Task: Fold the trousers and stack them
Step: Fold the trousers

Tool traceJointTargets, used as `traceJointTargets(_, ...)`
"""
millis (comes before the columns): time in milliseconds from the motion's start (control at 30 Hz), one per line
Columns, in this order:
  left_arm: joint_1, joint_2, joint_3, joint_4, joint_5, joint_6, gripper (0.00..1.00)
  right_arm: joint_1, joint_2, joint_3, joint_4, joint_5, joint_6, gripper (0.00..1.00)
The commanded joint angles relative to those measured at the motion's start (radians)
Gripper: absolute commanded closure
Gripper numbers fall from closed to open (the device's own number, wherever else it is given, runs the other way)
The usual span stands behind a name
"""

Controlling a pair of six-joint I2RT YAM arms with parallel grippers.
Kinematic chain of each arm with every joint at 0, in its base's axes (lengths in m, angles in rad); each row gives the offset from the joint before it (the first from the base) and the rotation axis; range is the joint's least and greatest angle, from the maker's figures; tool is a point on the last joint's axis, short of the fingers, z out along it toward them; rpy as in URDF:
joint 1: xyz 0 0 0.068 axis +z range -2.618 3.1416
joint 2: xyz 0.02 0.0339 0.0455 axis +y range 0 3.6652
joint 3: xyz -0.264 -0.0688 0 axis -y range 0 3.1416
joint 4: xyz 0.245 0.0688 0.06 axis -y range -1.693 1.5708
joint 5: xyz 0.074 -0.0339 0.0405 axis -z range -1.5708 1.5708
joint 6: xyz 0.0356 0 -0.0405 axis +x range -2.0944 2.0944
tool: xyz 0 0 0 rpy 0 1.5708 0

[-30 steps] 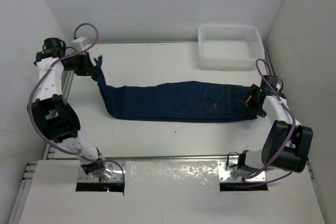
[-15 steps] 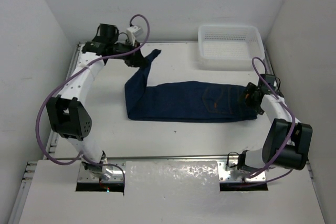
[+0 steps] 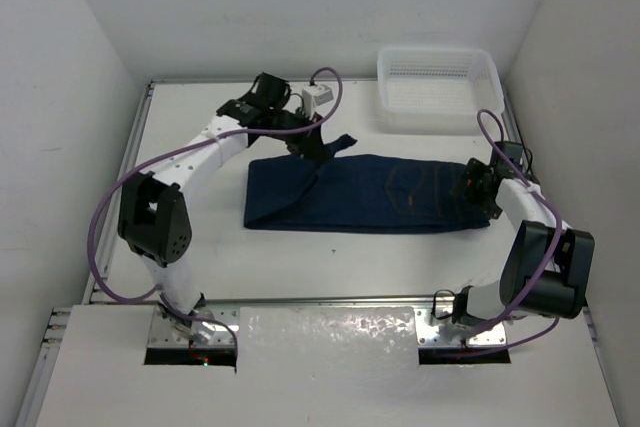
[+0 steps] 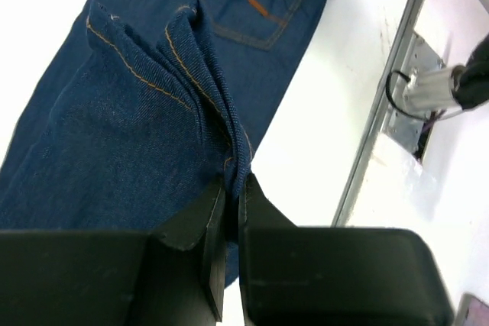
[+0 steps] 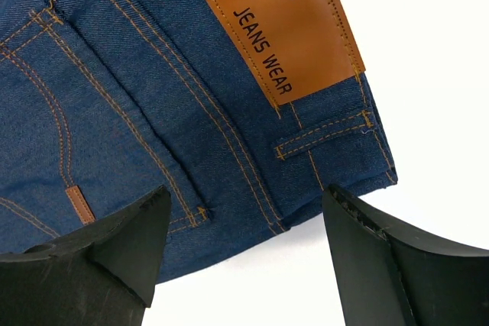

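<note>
navy denim trousers [image 3: 400, 197], orange stitching, leg ends folded over

The left arm [image 3: 195, 157] reaches far forward and bends inward at the wrist. Its left gripper [image 4: 229, 188] is pinched tight on a bunched fold of the trousers [image 4: 114, 135]. The right arm [image 3: 528, 212] sits folded close. Its right gripper [image 5: 246, 192] points down, jaws spread wide apart.

White table [image 3: 350, 257]: navy trousers [image 3: 400, 202] lie flat across the middle, waist to the right, leg end doubled back over and raised off the surface. White mesh basket [image 3: 440, 87] in far right corner, apart from trousers.
</note>
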Motion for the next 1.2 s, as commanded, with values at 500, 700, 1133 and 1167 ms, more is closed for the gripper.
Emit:
traceJointTargets(500, -0.201, 0.189, -0.056, 0.291, -0.151, -0.123, 0.70, 0.003, -0.064, -0.035, 0.042, -0.039, 0.000, 0.23)
traceJointTargets(700, -0.282, 0.204, 0.030, 0.060, 0.007, 0.110, 0.00, 0.021, -0.064, 0.003, 0.048, -0.078, -0.026, 0.21)
traceJointTargets(1133, 0.153, -0.031, -0.166, -0.064, -0.345, 0.018, 1.00, 0.136, -0.063, 0.080, 0.019, -0.045, -0.033, 0.21)
traceJointTargets(1167, 0.168, -0.038, -0.197, -0.074, -0.340, 0.030, 1.00, 0.138, -0.056, 0.080, 0.013, -0.044, -0.039, 0.21)
